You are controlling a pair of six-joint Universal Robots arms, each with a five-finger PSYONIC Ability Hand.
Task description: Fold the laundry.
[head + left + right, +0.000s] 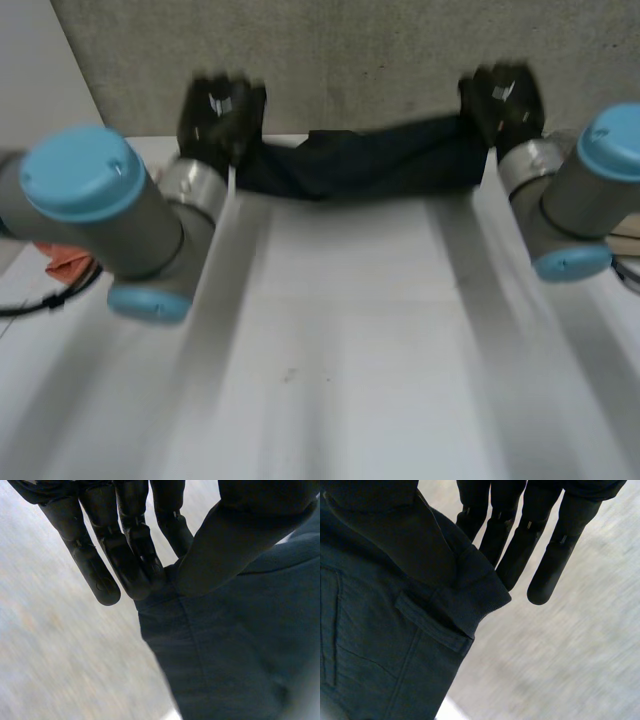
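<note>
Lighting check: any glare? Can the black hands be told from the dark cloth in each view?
Head view: no glare on the table; the left hand and right hand are nearly lost against the dark trousers they pinch at each end. Left wrist view: even light, fingers stand out from the cloth. Right wrist view: same, belt loop readable.

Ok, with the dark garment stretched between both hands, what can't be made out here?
- Head view: the dark navy cloth garment is bunched and blurred between left hand and right hand; its full shape cannot be told.
- Both wrist views: the garment is cut off by the edges, and each hand covers where it pinches.
- Head view: orange item, mostly hidden by the left arm; unidentifiable.
</note>
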